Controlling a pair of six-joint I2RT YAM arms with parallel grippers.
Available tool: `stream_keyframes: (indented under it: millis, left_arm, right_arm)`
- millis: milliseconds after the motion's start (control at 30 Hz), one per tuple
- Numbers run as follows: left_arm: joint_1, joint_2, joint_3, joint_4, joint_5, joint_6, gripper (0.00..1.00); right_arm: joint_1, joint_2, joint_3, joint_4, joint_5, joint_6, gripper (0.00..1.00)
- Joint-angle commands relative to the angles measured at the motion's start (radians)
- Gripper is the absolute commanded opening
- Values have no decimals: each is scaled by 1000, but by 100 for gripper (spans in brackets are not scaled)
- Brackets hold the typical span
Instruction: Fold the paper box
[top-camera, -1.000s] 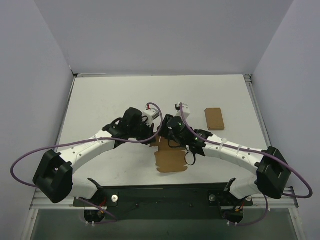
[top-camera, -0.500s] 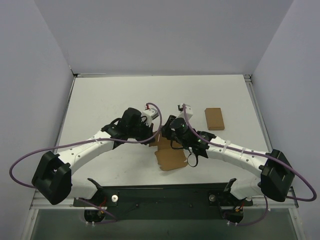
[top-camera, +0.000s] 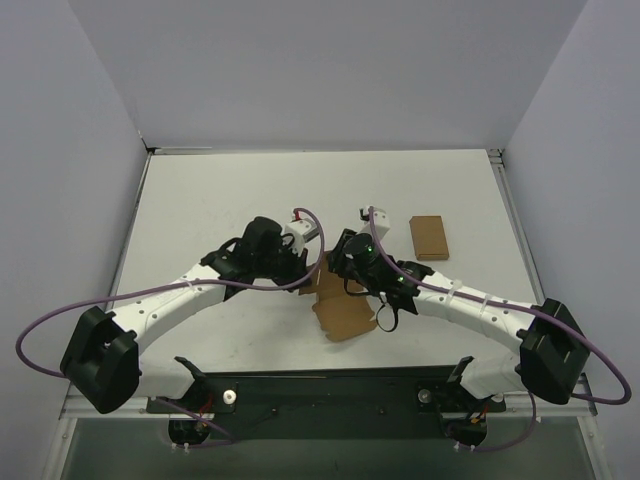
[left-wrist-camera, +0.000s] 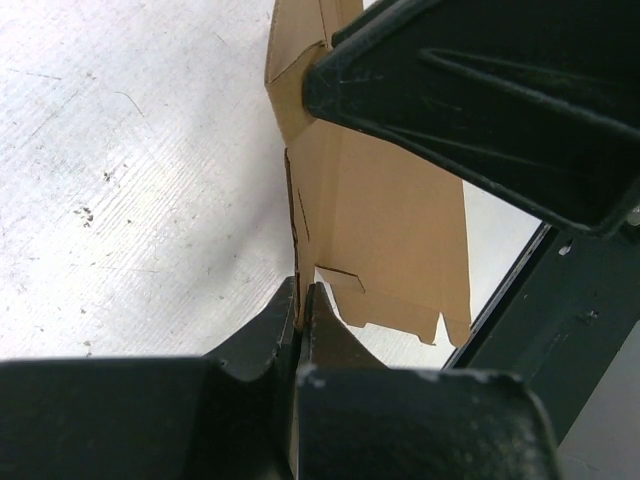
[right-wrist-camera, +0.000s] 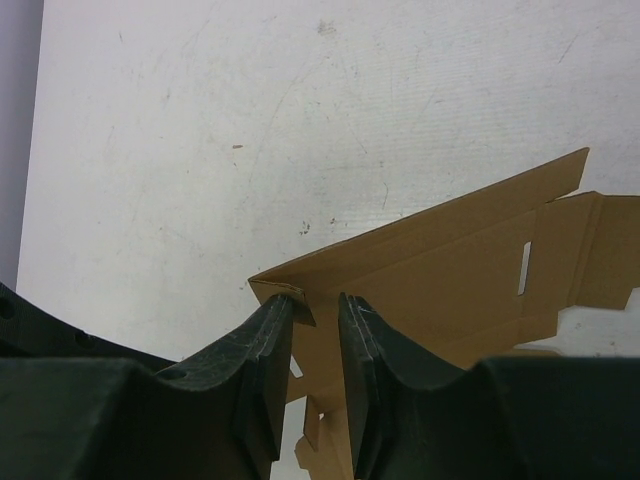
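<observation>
though thin, creased notched kraft paper box (top-camera: 345, 316)

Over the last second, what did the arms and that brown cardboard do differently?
The right fingers drew closer together at an edge of the paper box, and the sheet swung slightly, its near edge shifting right. The left fingers stayed pinched on it; the small cardboard rectangle did not move.
</observation>
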Motion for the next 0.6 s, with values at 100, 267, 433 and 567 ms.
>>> stream_keyframes:
  millis: [100,267,433,567]
  left_arm:
    - [-40,-55,7,38,66,54,0]
    - [-48,-61,6,40,60,55,0]
    - [-54,-70,4,44,60,58,0]
    - [-57,-81,1,46,55,58,0]
  right_arm:
    - [-35,21,-9,4,10,-21,27]
    - [-36,35,-15,16,-25,2,28]
    - [-38,50,-15,14,-35,8,28]
    - [-38,66,-9,11,-48,17,28]
